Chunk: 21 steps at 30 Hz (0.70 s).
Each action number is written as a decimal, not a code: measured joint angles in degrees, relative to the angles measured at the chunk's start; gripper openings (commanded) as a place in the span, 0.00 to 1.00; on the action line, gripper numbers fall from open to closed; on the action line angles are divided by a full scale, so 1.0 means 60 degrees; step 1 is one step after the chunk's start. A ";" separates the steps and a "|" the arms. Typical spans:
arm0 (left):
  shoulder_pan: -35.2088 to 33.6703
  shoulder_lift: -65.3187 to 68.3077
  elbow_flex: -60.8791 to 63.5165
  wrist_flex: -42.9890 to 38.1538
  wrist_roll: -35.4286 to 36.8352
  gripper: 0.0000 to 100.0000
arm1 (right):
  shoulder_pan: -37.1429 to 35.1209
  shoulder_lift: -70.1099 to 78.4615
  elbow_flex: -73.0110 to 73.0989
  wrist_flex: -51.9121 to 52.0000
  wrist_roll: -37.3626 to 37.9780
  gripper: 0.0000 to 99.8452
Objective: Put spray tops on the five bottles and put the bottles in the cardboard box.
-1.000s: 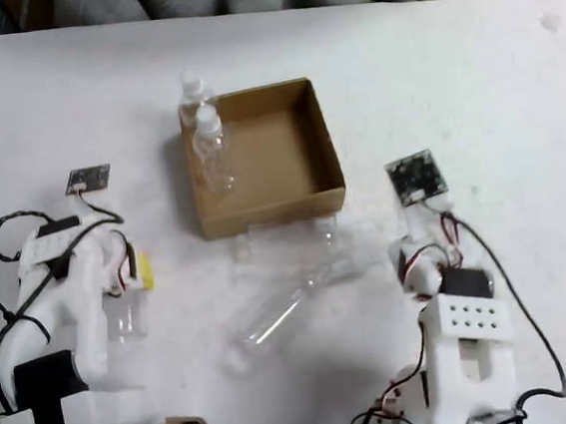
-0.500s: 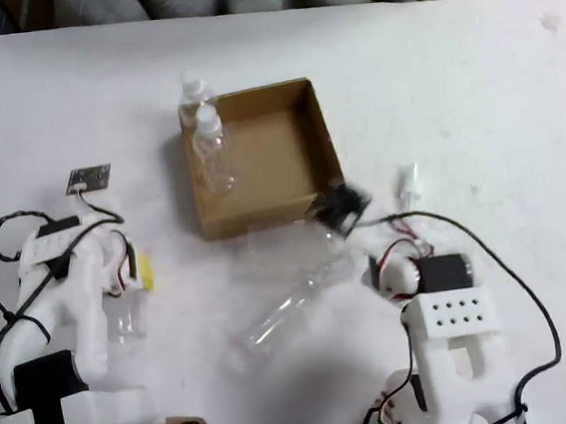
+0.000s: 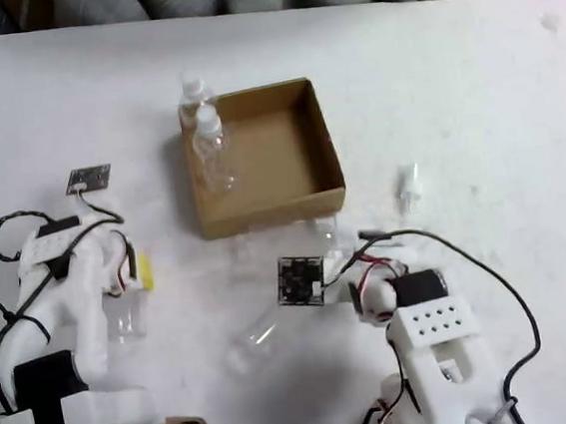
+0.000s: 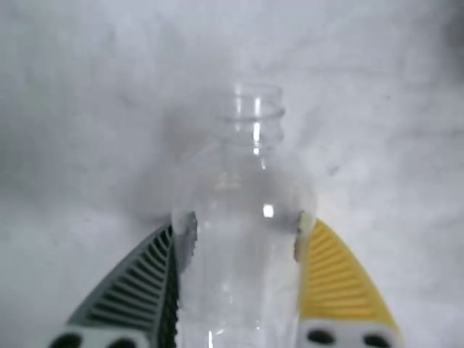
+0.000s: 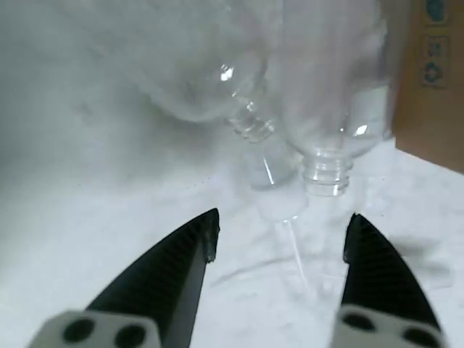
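Your right gripper (image 5: 283,221), jaws wide, faces the open necks of loose bottles (image 5: 326,123) lying between the box (image 3: 263,217) and the front edge of the table (image 3: 450,76), bodies running away from it; your left gripper (image 4: 243,225) clamps a capless bottle (image 4: 246,167).

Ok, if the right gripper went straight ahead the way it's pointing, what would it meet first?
Most likely the spray top lying on the table, in line with the gap of the open right gripper; its thin tube reaches into that gap. Two uncapped bottle necks lie beyond, though depth is unclear.
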 measured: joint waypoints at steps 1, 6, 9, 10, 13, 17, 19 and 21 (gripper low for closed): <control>0.0000 0.0000 0.0000 0.0000 0.0000 0.02 | 0.0000 0.0234 0.0015 -0.0234 0.0015 0.25; 0.0000 0.0000 0.0000 0.0000 0.0000 0.02 | 0.0015 0.1890 0.0015 -0.1480 0.0044 0.24; 0.0000 0.0000 0.0000 0.0000 0.0000 0.02 | 0.0044 0.3092 -0.0366 -0.1905 0.0044 0.24; 0.0000 0.0000 0.0000 0.0000 0.0000 0.02 | 0.0015 0.3473 -0.0527 -0.1934 0.0044 0.24; 0.0000 0.0000 0.0000 0.0000 0.0000 0.02 | 0.0000 0.4527 -0.1201 -0.1963 0.0044 0.24; 0.0000 0.0000 0.0000 0.0000 0.0000 0.02 | 0.0000 0.5451 -0.1890 -0.1890 0.0044 0.18; 0.0000 0.0000 0.0000 0.0000 0.0000 0.02 | 0.0000 0.5700 -0.2168 -0.1612 0.0059 0.09; 0.0000 0.0000 0.0000 0.0000 0.0000 0.02 | 0.0000 0.5802 -0.2388 -0.1377 0.0059 0.01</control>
